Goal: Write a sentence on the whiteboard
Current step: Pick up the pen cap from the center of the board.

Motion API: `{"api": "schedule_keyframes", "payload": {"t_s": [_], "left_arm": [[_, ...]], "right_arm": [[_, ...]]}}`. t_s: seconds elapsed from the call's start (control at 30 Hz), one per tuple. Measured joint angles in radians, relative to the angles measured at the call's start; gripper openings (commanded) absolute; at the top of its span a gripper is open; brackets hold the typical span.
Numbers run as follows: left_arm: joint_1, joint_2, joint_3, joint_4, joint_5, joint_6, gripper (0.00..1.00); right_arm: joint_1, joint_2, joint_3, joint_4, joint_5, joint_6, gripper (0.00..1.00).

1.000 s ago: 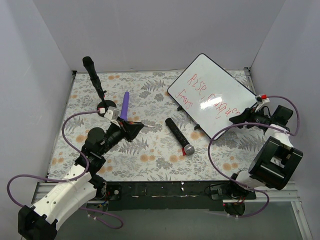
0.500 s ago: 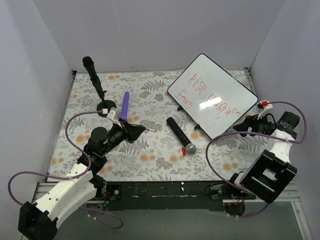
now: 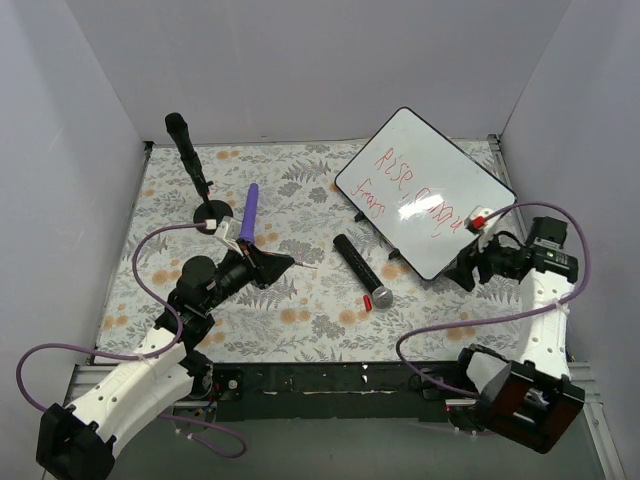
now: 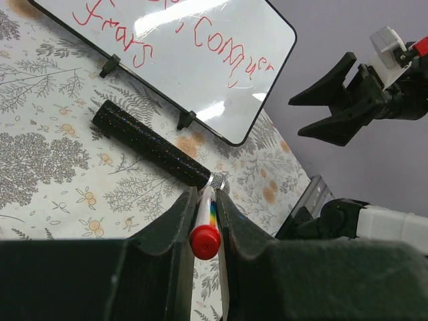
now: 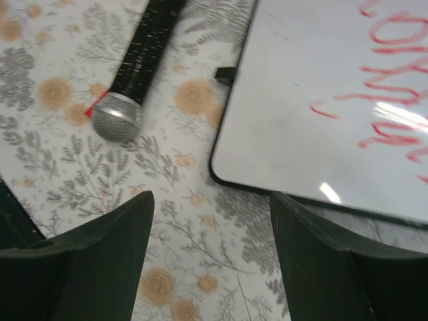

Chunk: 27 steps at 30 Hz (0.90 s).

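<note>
Left gripper: clamped tight on a red-ended marker
Right gripper: jaws spread wide, nothing held
Whiteboard: just ahead of the right jaws, red sentence across it

Whiteboard sat far right on table; microphone just near-left of it. Stand far left, rod right of it. Left gripper, holding marker, left of microphone.

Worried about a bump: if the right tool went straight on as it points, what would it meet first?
Probably the whiteboard: its near corner sits dead ahead of the open right tool in the wrist view. Depth is unclear, so it might land on the mat beside that corner instead.
</note>
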Motion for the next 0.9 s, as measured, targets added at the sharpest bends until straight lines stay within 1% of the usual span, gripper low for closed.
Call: {"api": "schedule_keyframes", "payload": {"t_s": [0.07, 0.13, 0.17, 0.2, 0.23, 0.3, 0.4, 0.53, 0.63, 0.73, 0.9], "left_arm": [[0.0, 0.0, 0.0, 0.0, 0.001, -0.014, 0.0], [0.0, -0.002, 0.0, -0.005, 0.0, -0.026, 0.0], [0.0, -0.005, 0.0, -0.01, -0.001, -0.032, 0.0], [0.0, -0.008, 0.0, -0.017, -0.004, -0.038, 0.0], [0.0, -0.013, -0.002, -0.024, -0.007, -0.045, 0.0], [0.0, -0.024, -0.007, -0.038, -0.017, -0.058, 0.0], [0.0, -0.044, -0.02, -0.068, -0.045, -0.077, 0.0], [0.0, -0.068, -0.049, -0.097, -0.092, -0.117, 0.0], [0.0, -0.07, -0.057, -0.114, -0.118, -0.138, 0.0], [0.0, -0.061, -0.057, -0.118, -0.137, -0.148, 0.0], [0.0, -0.023, -0.057, -0.12, -0.145, -0.151, 0.0]], "right_arm": [[0.126, -0.001, -0.001, -0.004, 0.025, 0.019, 0.75], [0.293, -0.005, -0.008, 0.025, 0.068, 0.081, 0.75], [0.394, -0.008, -0.018, 0.06, 0.093, 0.122, 0.74], [0.476, -0.008, -0.022, 0.08, 0.11, 0.149, 0.72], [0.589, 0.002, -0.027, 0.107, 0.135, 0.19, 0.7], [0.734, 0.037, -0.027, 0.138, 0.145, 0.232, 0.62], [0.883, 0.131, -0.021, 0.164, 0.184, 0.288, 0.61], [1.05, 0.238, -0.022, 0.232, 0.242, 0.371, 0.62], [1.136, 0.272, -0.043, 0.297, 0.273, 0.428, 0.64], [1.176, 0.289, -0.076, 0.34, 0.314, 0.477, 0.65], [1.197, 0.33, -0.087, 0.395, 0.378, 0.526, 0.66]]}}
